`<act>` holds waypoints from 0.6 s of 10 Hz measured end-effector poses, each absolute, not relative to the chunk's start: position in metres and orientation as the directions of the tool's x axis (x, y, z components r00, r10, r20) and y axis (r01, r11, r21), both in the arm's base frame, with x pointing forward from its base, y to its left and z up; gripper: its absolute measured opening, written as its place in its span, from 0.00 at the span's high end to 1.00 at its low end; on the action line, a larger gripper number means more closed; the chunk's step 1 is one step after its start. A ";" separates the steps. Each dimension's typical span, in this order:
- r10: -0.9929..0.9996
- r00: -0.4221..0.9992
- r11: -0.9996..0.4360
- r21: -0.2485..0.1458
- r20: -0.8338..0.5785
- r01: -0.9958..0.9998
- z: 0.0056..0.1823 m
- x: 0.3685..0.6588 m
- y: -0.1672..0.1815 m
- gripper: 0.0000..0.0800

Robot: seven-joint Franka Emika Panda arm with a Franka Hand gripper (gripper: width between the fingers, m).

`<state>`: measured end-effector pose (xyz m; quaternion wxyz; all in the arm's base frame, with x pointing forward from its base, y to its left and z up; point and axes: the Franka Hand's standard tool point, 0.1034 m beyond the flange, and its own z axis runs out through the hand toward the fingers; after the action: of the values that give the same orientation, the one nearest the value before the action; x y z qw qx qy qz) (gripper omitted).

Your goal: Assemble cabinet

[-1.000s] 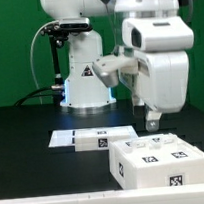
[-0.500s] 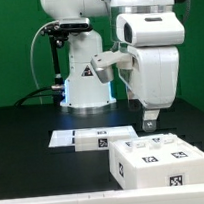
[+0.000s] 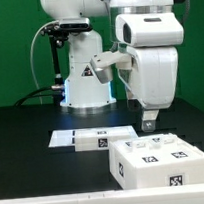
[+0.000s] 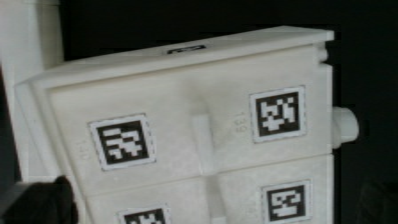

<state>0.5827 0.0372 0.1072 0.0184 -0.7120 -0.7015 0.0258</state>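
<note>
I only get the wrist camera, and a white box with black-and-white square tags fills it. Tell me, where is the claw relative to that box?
Observer: In the exterior view the claw points down over the far edge of the large white plastic box-shaped cabinet. I see no contact.
Operator: What is the box sitting on?
Observer: It sits on a black table, with a tagged face turned up.
Operator: Anything else lying nearby?
Observer: Yes, some flat white tagged pieces lie on the table, toward the exterior view's left of the cabinet and farther from that camera.
</note>
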 end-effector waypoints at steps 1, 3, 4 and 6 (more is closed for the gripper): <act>0.995 0.096 -0.096 -0.057 -0.015 0.994 0.107 0.576 0.035 0.00; 0.965 0.263 -0.263 -0.008 -0.007 0.965 0.107 0.569 0.038 0.00; 0.960 0.279 -0.280 -0.020 -0.012 0.960 0.106 0.568 0.038 0.00; 0.926 0.378 -0.378 -0.020 -0.014 0.925 0.105 0.567 0.038 0.00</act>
<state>0.5674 0.0378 0.1054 0.0044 -0.8301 -0.5574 0.0114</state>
